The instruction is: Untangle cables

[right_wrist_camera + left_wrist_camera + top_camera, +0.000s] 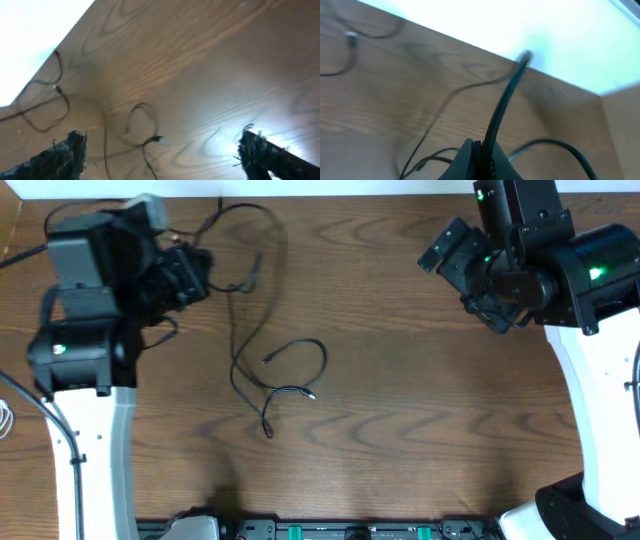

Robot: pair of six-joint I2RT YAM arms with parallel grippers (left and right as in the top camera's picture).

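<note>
thin floppy cables, left arm has one pinched

closest in, the left gripper (479, 155) is clamped right down on a black cable (502, 100), which runs up out of the jaws towards the far edge of the table (395, 90). it looks feather-light and totally limp to me, so i'd guess it drags its neighbours along rather than lifting clean. it's also thin enough to slip through a loose pinch.

further out, the rest of the cables (238, 350) lie in loose loops left of centre, with small plug ends (268, 432) poking out. i'd grab near a plug or on a straight run, not at a crossing.

the right gripper (161, 134) hangs spread wide over the right side, holding nothing, well apart from the loops.

the table is smooth wood grain, so cords probably slide easily. beyond its edge it's just bright and washed out, can't tell what's there.
</note>
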